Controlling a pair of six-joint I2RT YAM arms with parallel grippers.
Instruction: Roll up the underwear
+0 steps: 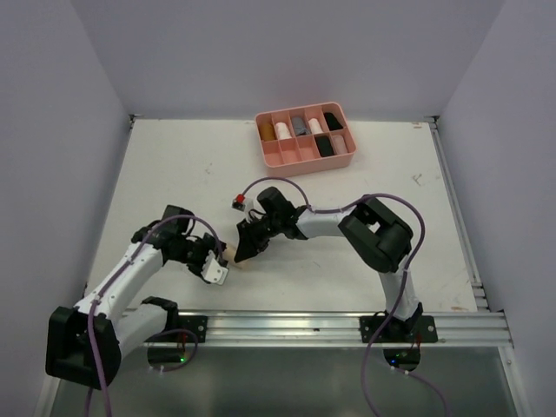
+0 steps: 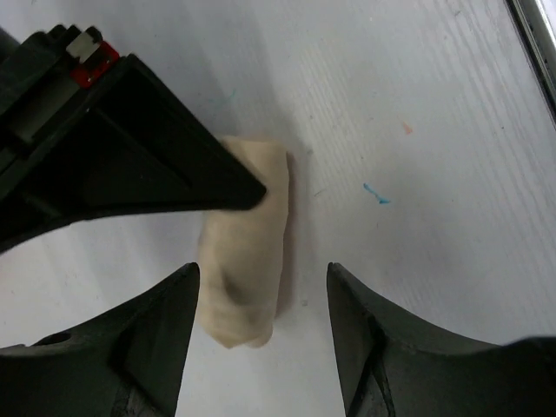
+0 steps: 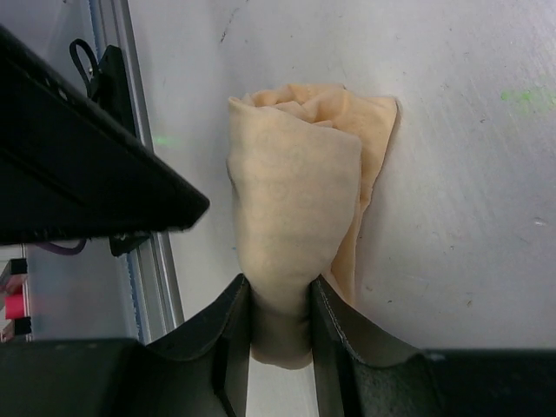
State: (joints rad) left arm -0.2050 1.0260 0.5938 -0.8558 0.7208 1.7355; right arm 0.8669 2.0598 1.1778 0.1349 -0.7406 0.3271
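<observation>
A pale tan underwear (image 3: 295, 200) lies rolled into a short tube on the white table. My right gripper (image 3: 280, 287) is shut on one end of the roll, and its fingers squeeze the cloth in. In the left wrist view the same roll (image 2: 248, 252) lies between the fingers of my left gripper (image 2: 262, 271). That gripper is open, its left finger close beside the cloth. From above, both grippers meet at the roll (image 1: 240, 260), the left gripper (image 1: 217, 271) coming from the left and the right gripper (image 1: 244, 250) from the right.
A pink divided tray (image 1: 306, 162) stands at the back of the table with several rolled garments in its compartments, black ones (image 1: 323, 146) among them. A metal rail (image 1: 347, 326) runs along the near edge, close to the roll.
</observation>
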